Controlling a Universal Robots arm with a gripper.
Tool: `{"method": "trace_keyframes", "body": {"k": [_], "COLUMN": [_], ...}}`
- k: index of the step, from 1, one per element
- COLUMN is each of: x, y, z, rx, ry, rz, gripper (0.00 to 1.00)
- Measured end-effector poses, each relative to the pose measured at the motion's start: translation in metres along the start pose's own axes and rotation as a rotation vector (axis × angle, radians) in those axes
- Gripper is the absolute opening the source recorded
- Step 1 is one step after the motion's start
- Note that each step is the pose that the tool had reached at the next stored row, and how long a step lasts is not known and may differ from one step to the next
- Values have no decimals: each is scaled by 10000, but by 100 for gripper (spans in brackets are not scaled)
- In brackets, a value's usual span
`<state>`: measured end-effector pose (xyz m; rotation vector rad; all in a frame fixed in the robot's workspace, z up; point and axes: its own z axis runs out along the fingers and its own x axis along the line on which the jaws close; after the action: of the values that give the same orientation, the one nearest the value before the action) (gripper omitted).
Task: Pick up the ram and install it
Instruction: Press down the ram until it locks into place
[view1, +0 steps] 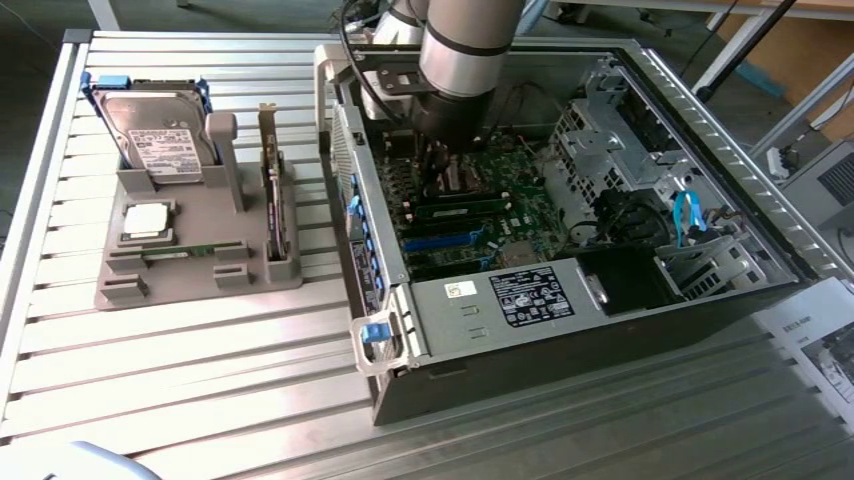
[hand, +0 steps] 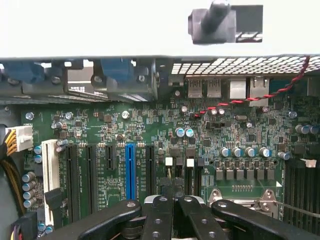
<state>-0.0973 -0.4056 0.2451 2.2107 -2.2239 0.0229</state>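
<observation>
The open computer case (view1: 400, 330) lies on its side on a slatted metal table (view1: 200, 390). On the exterior view's left of the case, the nearest stretch of table is bare and wide. Just inside the case's near wall sits the power supply (view1: 534, 295). It carries a black label with white print and a small white sticker beside it; neither can be read.

Beyond the power supply, the green motherboard (view1: 494, 235) lies sunk between the case's raised walls. A blue slot and long dark memory slots run across it. On the exterior view's right, drive cages and a blue cable crowd it.

The arm comes down from above into the middle of the case. Its gripper (hand: 173, 192) stands low over the board, near the long slots, and the case's rear wall is close on the exterior view's left. In the wrist view its black fingers (hand: 160, 210) are pressed together, and nothing sits between them.

Outside the case, on the exterior view's left, a grey holder (view1: 120, 295) stands close to the case wall. The ram (view1: 180, 250), a thin green strip, lies in the holder. Just beyond it is a square silver processor (view1: 147, 220). Farther back a hard drive (view1: 160, 140) stands upright, its white label too small to read. A dark expansion card (view1: 274, 190) stands on edge on the holder's case-side end.
</observation>
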Motion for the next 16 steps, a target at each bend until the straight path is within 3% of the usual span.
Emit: {"method": "trace_keyframes", "body": {"k": [16], "x": [-1], "y": [2], "z": [123], "rx": [-1], "ry": [3], "rz": [0], "gripper": [10]}}
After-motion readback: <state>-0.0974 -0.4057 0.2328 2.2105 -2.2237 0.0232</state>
